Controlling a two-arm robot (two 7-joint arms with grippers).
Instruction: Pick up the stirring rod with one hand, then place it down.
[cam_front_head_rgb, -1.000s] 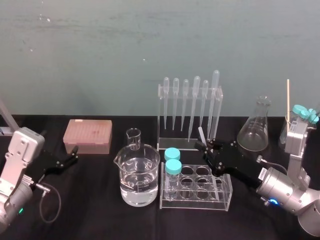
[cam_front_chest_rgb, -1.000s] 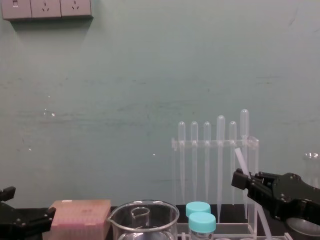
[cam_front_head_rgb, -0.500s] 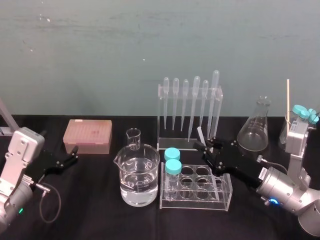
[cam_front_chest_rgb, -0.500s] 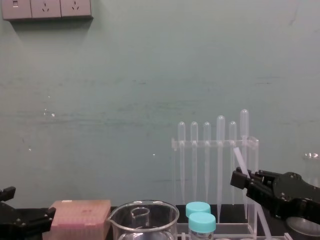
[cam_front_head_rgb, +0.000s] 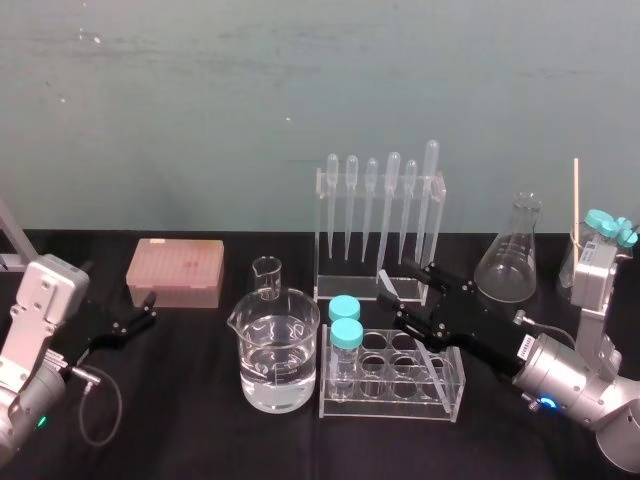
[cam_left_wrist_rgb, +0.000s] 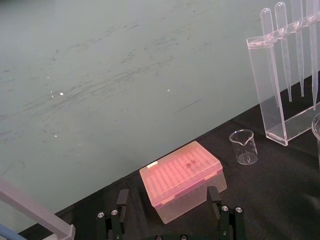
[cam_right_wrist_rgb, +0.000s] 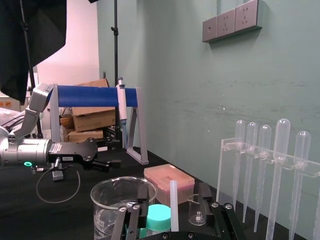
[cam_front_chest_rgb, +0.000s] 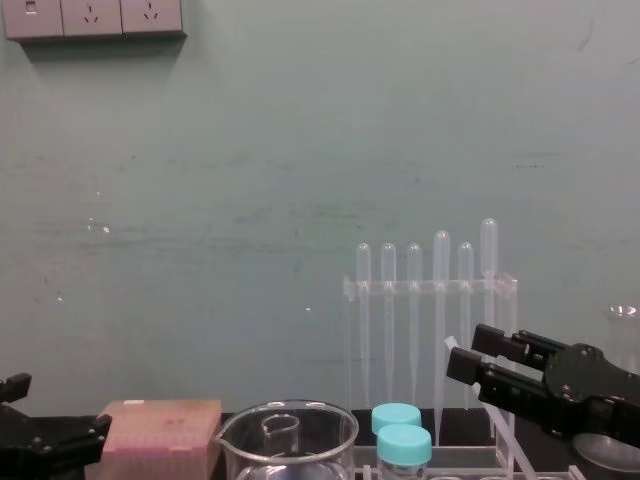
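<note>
The rod is seen tilted between the spread fingers of the right gripper, which is held just in front of the pipette rack and above the back edge of the tube rack. In the right wrist view the rod stands midway between the fingers with a gap on each side, so the jaws are judged to be apart and nothing is clamped. The rod's upper end points toward the pipette rack. Its lower part shows below the gripper, standing in the right end of the tube rack, which bears it.

The left gripper is parked low over the table at the far left, near the pink box, with its fingers apart.

The rod is judged to be very light, stiff and smooth. It could be slippery under hard pads, and brittle if it is glass. It is best taken across its width near the middle, so that neither end swings down. Only modest pressure is called for, since a hard squeeze could make so thin a round shaft roll or shoot out sideways. When set down, it is likely to roll on the flat cloth.
</note>
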